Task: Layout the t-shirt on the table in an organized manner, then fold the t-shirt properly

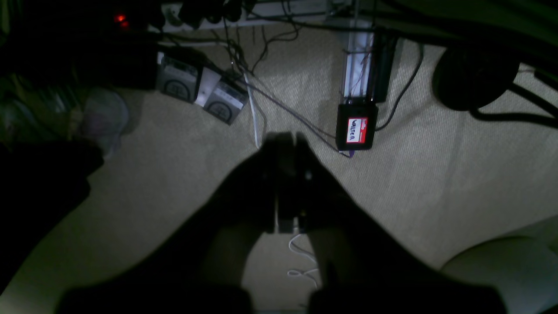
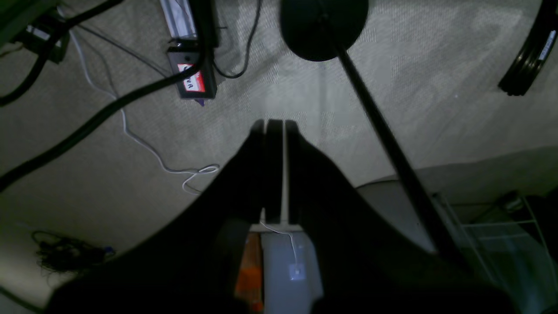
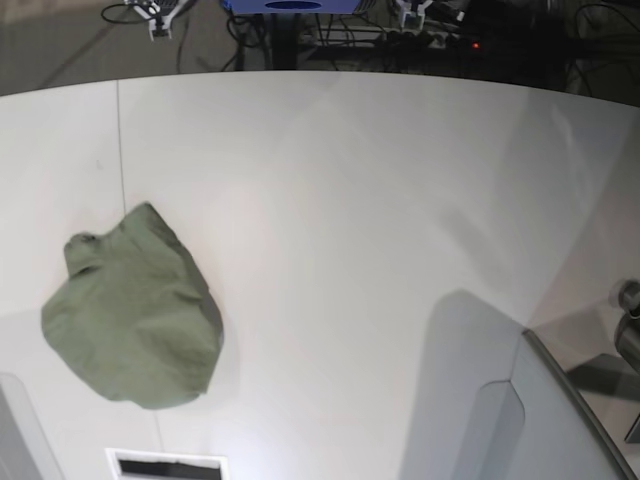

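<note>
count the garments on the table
1: the t-shirt, an olive-green bunched heap on the base view's left side of the table, near the front edge. No other garment shows; the crumpled heap could hide nothing else of size.

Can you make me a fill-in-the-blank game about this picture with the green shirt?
1. The t-shirt lies in a bunched heap on the ____ side of the base view.
2. The table is the colour ____.
3. The left gripper has its jaws ____.
4. The right gripper hangs over the carpet and holds ____.

Missing words: left; white; shut; nothing
</note>
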Robot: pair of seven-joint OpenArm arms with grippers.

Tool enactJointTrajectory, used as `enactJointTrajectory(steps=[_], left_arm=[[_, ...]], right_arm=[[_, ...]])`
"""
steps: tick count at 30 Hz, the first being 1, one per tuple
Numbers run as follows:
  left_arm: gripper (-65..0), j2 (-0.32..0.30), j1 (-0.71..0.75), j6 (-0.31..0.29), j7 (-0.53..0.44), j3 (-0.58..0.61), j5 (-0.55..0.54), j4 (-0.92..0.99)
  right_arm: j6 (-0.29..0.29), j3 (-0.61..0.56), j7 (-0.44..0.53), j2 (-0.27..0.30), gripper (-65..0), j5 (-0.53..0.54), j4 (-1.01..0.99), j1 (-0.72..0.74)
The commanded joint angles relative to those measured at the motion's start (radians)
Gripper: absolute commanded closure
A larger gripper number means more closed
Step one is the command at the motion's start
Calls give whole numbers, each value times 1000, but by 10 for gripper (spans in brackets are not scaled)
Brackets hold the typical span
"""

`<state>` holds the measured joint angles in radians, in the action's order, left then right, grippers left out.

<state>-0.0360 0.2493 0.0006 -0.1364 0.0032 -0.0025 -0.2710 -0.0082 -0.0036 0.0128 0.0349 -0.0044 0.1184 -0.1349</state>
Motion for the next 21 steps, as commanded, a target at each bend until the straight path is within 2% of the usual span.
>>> enactJointTrajectory(steps=[1,16,21], left_arm=[[0,0,11,5,-4,1,-3,-1],[0,0,41,5,-13,2,6,-14],[0,-12,147,5,-128,1,3,-155]], right_arm=[[3,3,-6,-5,-6,1,0,-10],[3,3,-12,-5,-5,2,0,-21],[3,1,-40,-2,-5,2,160,-127]])
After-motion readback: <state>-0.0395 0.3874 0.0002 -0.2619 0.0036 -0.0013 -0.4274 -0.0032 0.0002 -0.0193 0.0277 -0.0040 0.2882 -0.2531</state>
